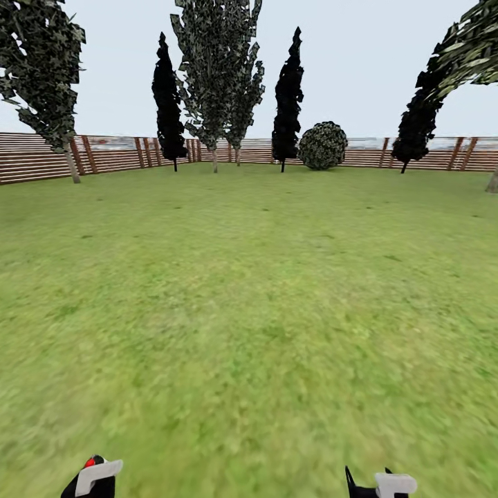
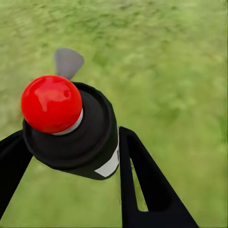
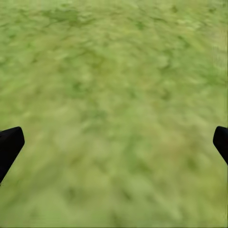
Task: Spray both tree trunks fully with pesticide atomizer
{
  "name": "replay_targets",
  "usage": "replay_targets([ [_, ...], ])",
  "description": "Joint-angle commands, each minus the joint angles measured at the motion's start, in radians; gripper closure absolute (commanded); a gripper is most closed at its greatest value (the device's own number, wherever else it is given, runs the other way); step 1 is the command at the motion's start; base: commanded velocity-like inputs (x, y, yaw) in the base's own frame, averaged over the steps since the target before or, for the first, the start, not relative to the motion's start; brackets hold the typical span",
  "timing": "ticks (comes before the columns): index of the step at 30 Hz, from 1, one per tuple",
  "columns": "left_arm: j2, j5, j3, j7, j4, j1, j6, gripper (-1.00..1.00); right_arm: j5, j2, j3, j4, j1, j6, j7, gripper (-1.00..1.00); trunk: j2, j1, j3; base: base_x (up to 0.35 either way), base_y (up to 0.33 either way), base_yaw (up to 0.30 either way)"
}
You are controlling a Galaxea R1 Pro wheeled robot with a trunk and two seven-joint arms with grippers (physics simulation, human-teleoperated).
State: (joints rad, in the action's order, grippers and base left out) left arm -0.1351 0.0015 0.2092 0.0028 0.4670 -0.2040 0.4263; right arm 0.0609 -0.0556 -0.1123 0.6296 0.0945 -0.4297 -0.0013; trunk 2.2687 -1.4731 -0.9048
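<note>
The small dark pesticide atomizer with its glossy red ball tip and white band (image 2: 71, 128) sits clamped between the black fingers of the left pincer (image 2: 71, 156), carried low over the green lawn (image 1: 249, 311). It looks light, rigid and smooth-sided, so a grip around the black body below the cap seems safest. The right pincer (image 3: 114, 142) hangs spread wide, empty. Tall trees (image 1: 214, 76) stand well ahead by the slatted wooden fence (image 1: 111, 153).
</note>
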Motion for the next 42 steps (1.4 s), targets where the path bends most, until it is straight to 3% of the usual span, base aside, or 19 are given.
replay_targets([
  [1,0.000,0.000,0.001,0.001,-0.001,-0.001,0.003,1.00,0.006,0.000,-0.003,-0.001,0.001,-0.003,0.000,-1.00,0.000,0.000,-0.001,0.338,0.000,0.000],
  [19,0.000,0.000,0.001,0.000,-0.001,-0.001,0.003,1.00,0.005,0.000,-0.003,-0.002,0.001,-0.003,0.000,-1.00,0.000,0.000,-0.001,0.338,0.000,-0.012],
  [42,-0.001,0.000,0.001,0.000,-0.001,0.000,0.003,1.00,0.005,0.000,-0.003,-0.001,0.001,-0.003,-0.001,-1.00,0.000,0.000,-0.001,0.338,0.000,-0.283],
])
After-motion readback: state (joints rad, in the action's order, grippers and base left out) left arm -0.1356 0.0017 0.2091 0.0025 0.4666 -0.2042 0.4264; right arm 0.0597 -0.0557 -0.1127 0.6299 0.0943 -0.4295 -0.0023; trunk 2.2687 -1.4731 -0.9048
